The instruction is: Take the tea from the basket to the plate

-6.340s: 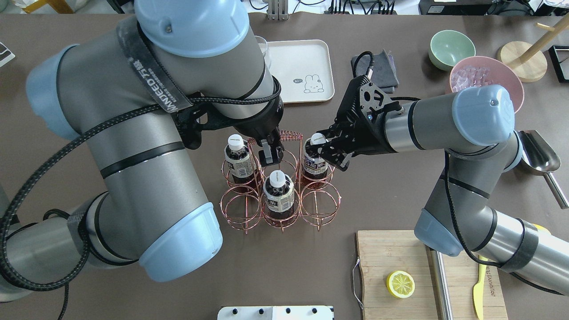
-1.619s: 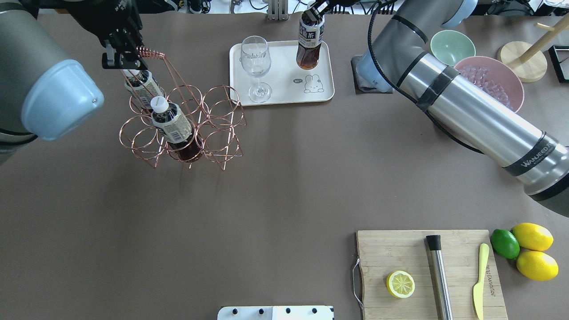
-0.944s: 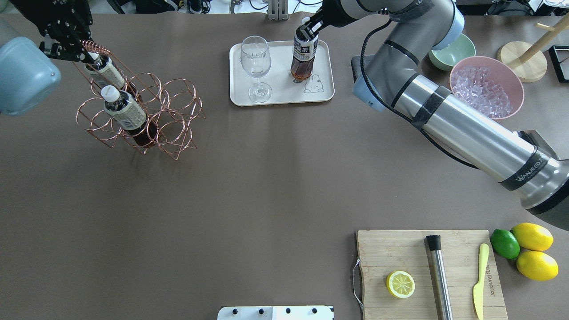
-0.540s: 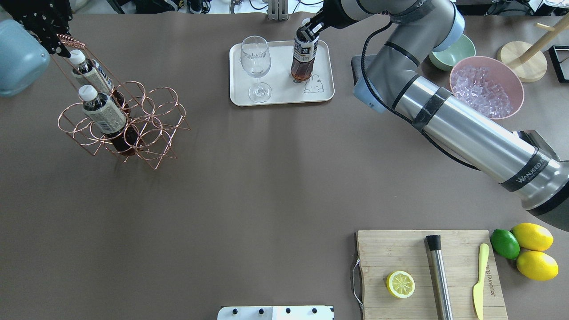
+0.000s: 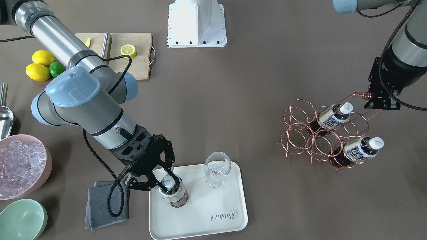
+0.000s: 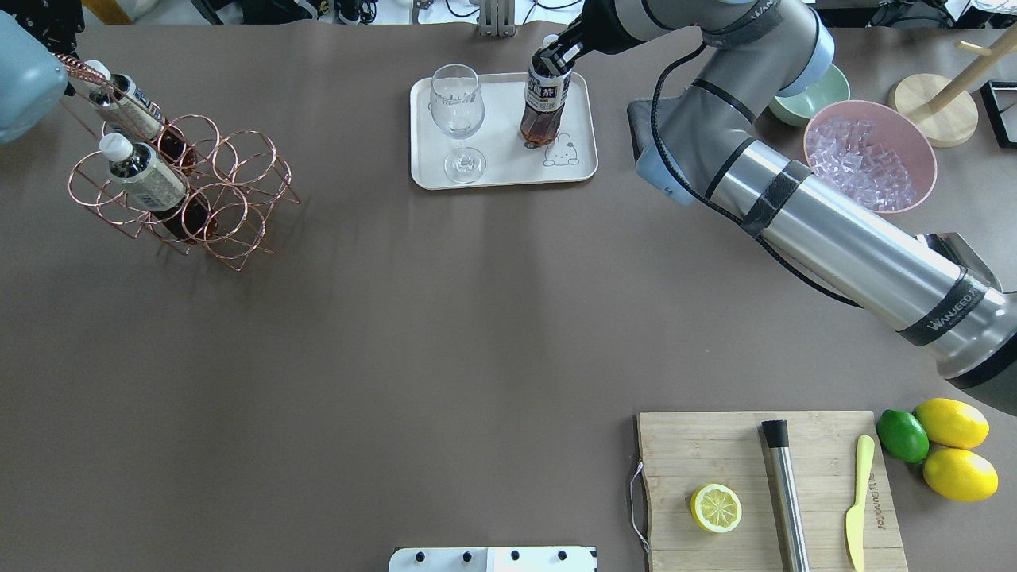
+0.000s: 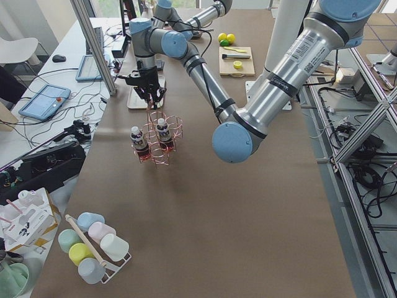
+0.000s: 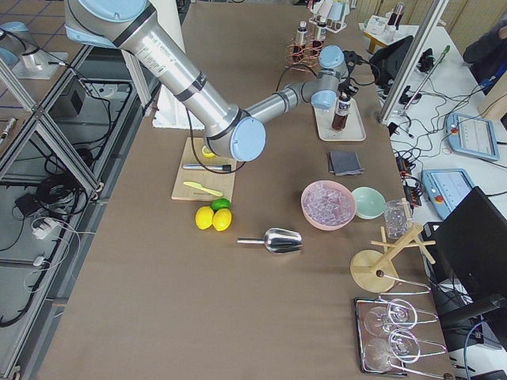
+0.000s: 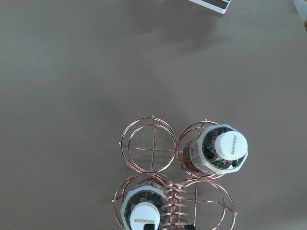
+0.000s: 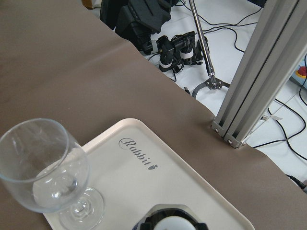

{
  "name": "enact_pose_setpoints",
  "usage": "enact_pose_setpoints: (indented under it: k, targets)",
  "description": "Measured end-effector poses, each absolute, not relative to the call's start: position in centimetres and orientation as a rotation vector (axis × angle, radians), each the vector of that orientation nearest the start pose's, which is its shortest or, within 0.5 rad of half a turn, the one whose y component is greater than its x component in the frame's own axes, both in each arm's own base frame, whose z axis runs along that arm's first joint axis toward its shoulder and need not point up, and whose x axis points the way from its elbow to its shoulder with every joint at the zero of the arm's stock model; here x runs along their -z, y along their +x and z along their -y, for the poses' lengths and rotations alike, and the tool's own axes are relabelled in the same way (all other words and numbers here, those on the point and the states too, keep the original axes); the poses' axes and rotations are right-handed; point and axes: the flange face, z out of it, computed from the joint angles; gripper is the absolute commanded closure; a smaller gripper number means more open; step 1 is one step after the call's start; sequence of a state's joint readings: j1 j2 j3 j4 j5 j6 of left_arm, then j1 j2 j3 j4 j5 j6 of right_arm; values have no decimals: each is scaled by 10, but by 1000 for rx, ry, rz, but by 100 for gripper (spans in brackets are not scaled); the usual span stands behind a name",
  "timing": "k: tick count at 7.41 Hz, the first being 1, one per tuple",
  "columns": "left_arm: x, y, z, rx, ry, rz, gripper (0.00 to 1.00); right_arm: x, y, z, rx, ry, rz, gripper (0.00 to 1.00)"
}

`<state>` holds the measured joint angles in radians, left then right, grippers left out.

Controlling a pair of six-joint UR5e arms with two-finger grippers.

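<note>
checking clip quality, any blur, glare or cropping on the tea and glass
Front-facing view: tea on the plate sharp, right gripper at its cap. Right wrist view: wine glass shows bright reflections, tea cap cropped at the bottom edge. Left wrist view: basket crisp, cap lettering readable.

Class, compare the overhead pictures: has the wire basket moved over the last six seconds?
Yes. In the overhead view the basket has shifted left, farther from the plate, which stayed put.
</note>
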<state>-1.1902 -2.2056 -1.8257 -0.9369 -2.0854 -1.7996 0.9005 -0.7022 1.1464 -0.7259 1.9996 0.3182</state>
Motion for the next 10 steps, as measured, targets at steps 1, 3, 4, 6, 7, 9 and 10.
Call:
enact_pose_setpoints:
  k: [1,3,4,6,7,9,10]
  targets:
    - [-275,147,605,1296,-357,-469,100,-199,-420,678,574,955,938,40]
    - [-304,134,605,1285,-352,-433,100,-201,-419,676,565,960,950,8]
    - [-312,121,610,1301,-349,-428,100,-202,-418,675,560,960,954,8]
    - [-324,110,623,1325,-350,-416,100,-203,-418,675,557,961,957,2]
    - [-330,101,631,1346,-354,-410,100,-203,-418,675,557,962,957,1]
    - [-337,80,650,1386,-344,-420,100,-199,-412,669,555,971,967,1]
    - [-342,71,660,1401,-339,-419,100,-199,-401,663,550,977,971,1]
